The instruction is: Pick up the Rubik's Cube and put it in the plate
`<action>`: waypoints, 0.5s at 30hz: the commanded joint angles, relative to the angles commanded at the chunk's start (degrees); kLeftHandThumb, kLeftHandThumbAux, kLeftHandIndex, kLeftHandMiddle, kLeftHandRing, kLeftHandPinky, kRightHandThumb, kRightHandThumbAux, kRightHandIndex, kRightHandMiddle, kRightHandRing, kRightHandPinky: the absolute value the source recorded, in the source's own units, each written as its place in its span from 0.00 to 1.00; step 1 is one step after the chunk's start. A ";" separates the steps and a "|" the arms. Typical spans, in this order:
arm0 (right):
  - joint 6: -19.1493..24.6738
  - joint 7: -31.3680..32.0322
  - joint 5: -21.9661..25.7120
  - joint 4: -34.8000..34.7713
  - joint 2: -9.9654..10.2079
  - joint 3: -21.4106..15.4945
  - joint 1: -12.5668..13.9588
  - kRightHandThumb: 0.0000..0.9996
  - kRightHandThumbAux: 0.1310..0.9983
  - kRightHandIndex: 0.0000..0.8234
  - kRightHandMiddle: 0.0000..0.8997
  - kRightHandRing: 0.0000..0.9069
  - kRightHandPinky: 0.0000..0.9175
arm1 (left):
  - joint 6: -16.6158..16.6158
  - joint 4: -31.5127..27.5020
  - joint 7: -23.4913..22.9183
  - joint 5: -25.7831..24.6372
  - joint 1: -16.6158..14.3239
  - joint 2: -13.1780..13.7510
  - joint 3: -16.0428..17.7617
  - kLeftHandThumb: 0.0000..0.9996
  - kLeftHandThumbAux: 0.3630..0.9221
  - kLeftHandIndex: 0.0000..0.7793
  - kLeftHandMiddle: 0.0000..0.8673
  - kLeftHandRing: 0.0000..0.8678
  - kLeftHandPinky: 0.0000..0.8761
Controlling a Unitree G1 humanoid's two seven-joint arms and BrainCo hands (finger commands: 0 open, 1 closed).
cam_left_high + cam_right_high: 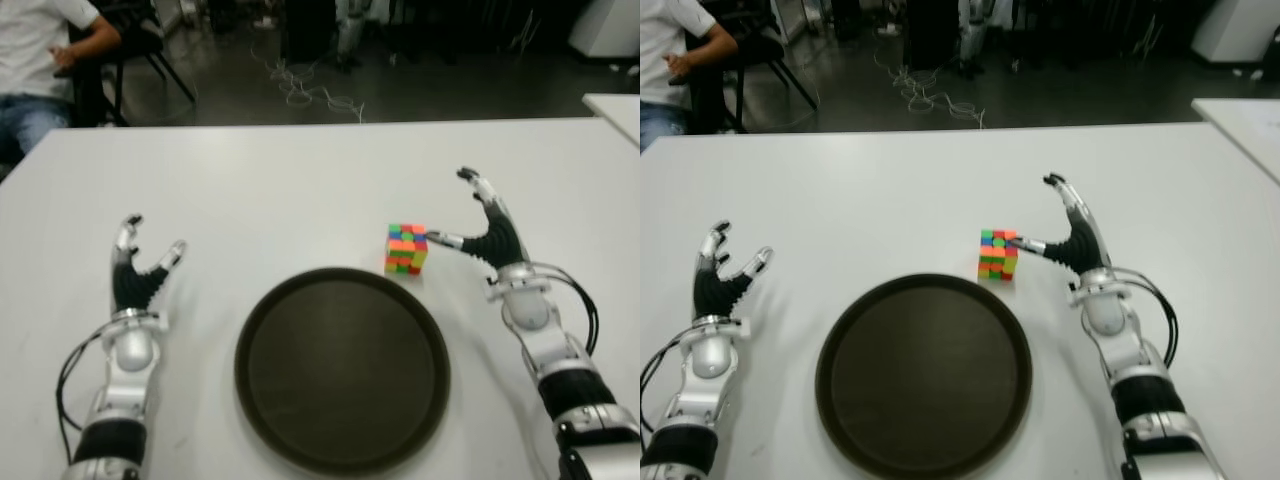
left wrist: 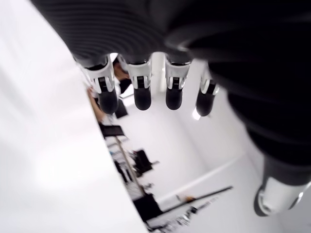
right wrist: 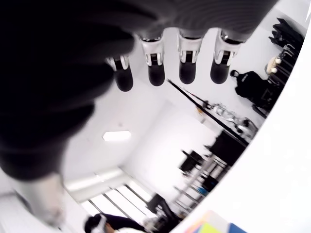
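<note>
A multicoloured Rubik's Cube (image 1: 406,249) stands on the white table (image 1: 300,190), just beyond the far right rim of a round dark plate (image 1: 342,368). My right hand (image 1: 480,225) is right beside the cube on its right. Its fingers are spread and its thumb tip reaches the cube's upper right edge. A corner of the cube (image 3: 214,224) shows in the right wrist view, below the straight fingers (image 3: 187,70). The plate holds nothing. My left hand (image 1: 140,265) shows open on the table, left of the plate.
A person in a white shirt (image 1: 40,50) sits on a chair past the table's far left corner. Cables (image 1: 300,90) lie on the dark floor behind. Another white table's corner (image 1: 615,110) shows at the far right.
</note>
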 joint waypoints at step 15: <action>2.28 3.65 -0.17 -0.37 -1.38 1.47 -1.77 0.00 0.46 0.00 0.00 0.00 0.02 | 0.65 5.97 4.93 2.28 -2.87 1.09 -0.84 0.00 0.53 0.00 0.00 0.00 0.05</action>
